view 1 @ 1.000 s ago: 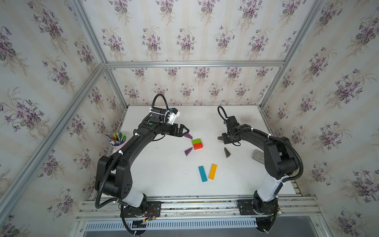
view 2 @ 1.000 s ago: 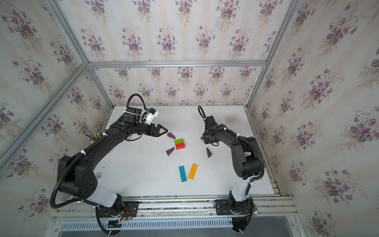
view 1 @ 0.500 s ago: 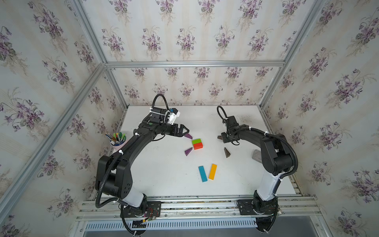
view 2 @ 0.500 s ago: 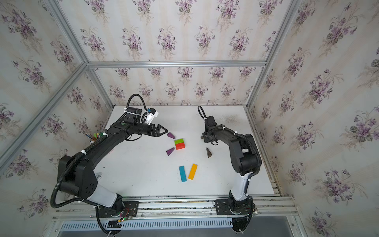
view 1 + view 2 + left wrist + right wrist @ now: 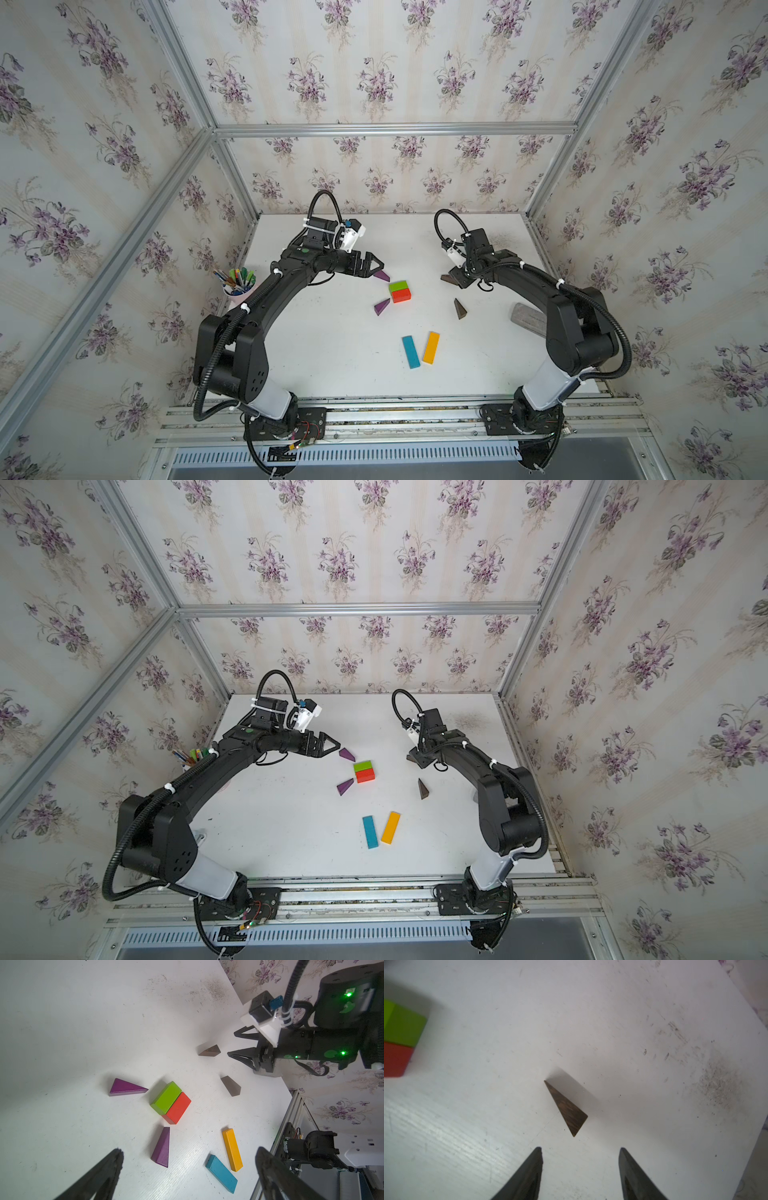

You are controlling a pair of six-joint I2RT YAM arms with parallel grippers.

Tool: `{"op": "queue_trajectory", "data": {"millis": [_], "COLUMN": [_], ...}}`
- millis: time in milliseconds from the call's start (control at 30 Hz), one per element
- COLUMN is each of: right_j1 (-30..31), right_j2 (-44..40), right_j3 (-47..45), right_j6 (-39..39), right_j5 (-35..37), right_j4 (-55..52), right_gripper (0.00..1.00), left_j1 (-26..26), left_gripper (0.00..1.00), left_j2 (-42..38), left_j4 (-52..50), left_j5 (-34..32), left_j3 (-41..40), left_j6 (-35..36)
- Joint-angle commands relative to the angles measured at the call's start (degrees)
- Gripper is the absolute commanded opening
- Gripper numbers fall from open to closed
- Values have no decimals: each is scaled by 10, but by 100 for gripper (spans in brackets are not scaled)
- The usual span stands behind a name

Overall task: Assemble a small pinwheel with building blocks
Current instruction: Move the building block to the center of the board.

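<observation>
Nearest my bases, the blue bar (image 5: 411,352) and the orange bar (image 5: 431,347) lie side by side on the counter (image 5: 332,365). They are well apart from the hub, so the pinwheel's stick is not yet laid.

Further out, one brown wedge (image 5: 459,308) sits alone to the right. One purple wedge (image 5: 381,306) lies just beside the red block (image 5: 401,295), which touches the green block (image 5: 398,286). That pair is the hub, already together. The second purple wedge (image 5: 381,275) lies just beyond the green block, to its left.

The change is on my right side. Over the last second my right jaws have spread from a narrower set to roughly half open. The second brown wedge (image 5: 566,1109) has not shifted. It lies flat just ahead of the tips and touches neither, so these jaws hold nothing. I judge I am widening to take it, since it is well apart from the hub and only the two purple blades are set so far.

My left jaws are as wide as they go and empty. In both top views they hang near the far purple wedge, as they did a second ago.
</observation>
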Motion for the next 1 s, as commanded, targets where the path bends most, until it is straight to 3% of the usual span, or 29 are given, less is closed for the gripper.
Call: {"op": "queue_trajectory", "data": {"millis": [0,100,333,467,967], "right_j1": [-19,-37,-60,-59,-36], "right_j2": [-8,17,100,130,162], "right_j3": [9,31,130,167,168], "right_j6": [-189,-284,-385,-389,-335], "right_j5": [-72,-120,-176,-172,-105], "right_j4": [10,-17,-108,-144,-155], "right_gripper": [58,54,46,40,43], "left_j1": [1,2,2,2,1], "left_gripper": [100,100,100,99,100], "left_j2": [-4,-7,-11,-12,-14], "left_j4": [8,8,9,8,8], "left_j5": [13,15,19,17,32], "left_j3": [0,-1,-2,-4,-7], "left_j6": [11,11,14,20,22]}}
